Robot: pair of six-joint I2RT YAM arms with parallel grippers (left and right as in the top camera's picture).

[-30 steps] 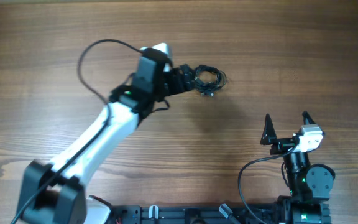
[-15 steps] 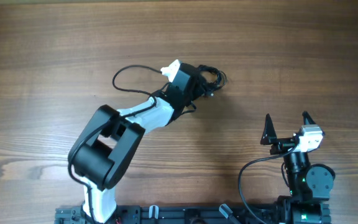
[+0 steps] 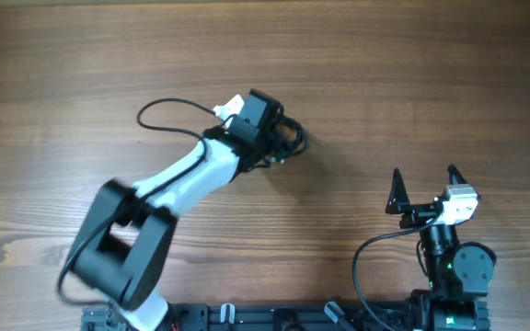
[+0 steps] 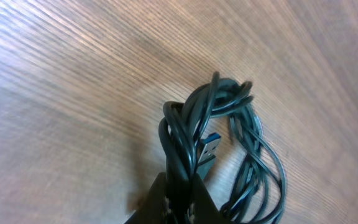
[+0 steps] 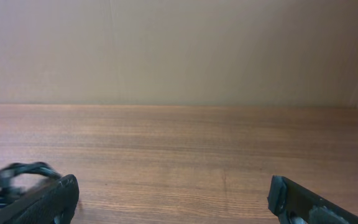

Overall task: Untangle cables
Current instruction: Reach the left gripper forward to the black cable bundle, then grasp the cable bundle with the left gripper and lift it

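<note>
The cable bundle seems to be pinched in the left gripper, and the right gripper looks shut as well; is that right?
Only partly. The left gripper is shut on the cable bundle, but the right gripper is open and holds nothing, as the overhead view shows.

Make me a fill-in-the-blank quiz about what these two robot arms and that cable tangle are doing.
The left gripper is ___ on the tangled bundle of thin black cables. The right gripper stands ___, holding nothing. One plug tip in the bundle shows a ___ insert.
Missing words: shut; open; blue.
</note>
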